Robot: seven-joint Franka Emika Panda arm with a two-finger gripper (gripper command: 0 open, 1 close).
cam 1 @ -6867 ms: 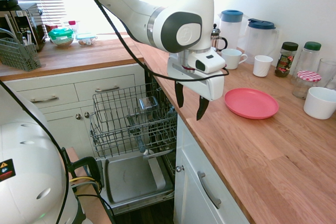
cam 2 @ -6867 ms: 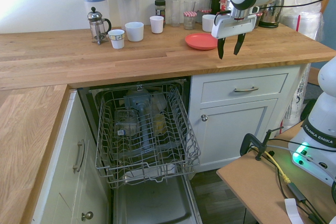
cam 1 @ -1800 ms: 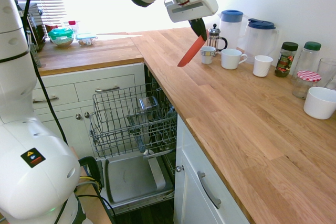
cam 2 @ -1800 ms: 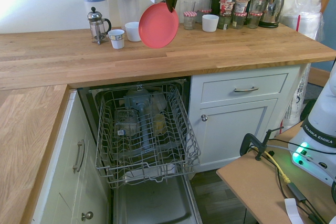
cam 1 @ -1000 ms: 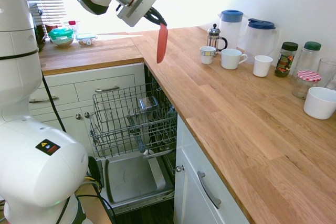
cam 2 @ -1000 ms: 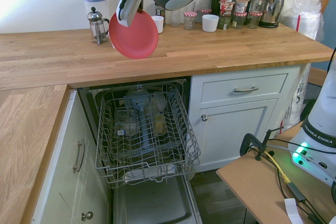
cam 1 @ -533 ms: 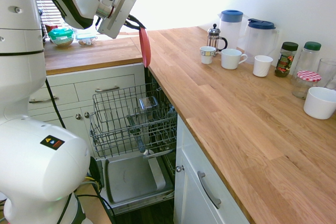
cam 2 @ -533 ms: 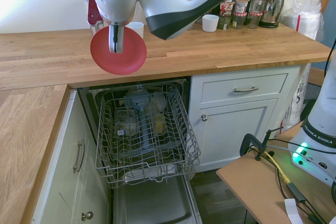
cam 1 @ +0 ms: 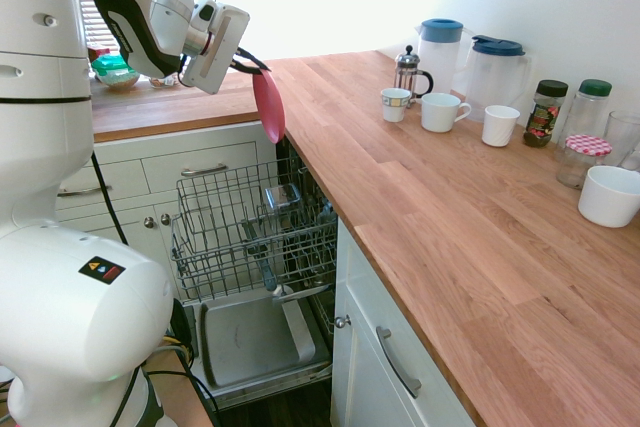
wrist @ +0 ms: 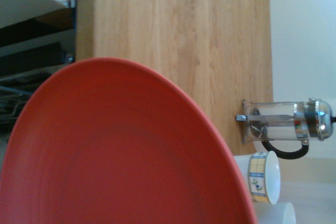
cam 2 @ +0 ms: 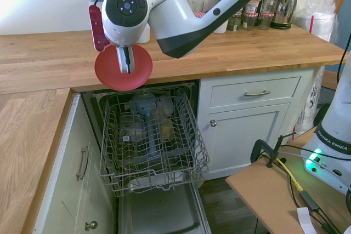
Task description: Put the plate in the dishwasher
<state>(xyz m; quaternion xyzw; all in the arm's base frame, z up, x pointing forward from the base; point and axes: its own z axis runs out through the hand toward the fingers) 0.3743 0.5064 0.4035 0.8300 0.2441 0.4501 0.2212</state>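
The two-finger gripper (cam 1: 256, 63) of the white robot arm (cam 2: 188, 17) is closed on the rim of the round, flat coral-pink plate (cam 1: 268, 106). Plate position: off the worktop, tilted steeply, near the inner corner of the light wooden countertop (cam 1: 430, 217), above the opening of the under-counter dishwasher (cam 2: 164, 212). The grey metal wire rack (cam 2: 154, 152) is extended and lies below the plate; the two are apart. The rack contains clear containers. On the countertop, the glass French press with black handle (cam 1: 407, 74) stands upright beside the small white cup with a patterned yellow band (cam 1: 395, 105).
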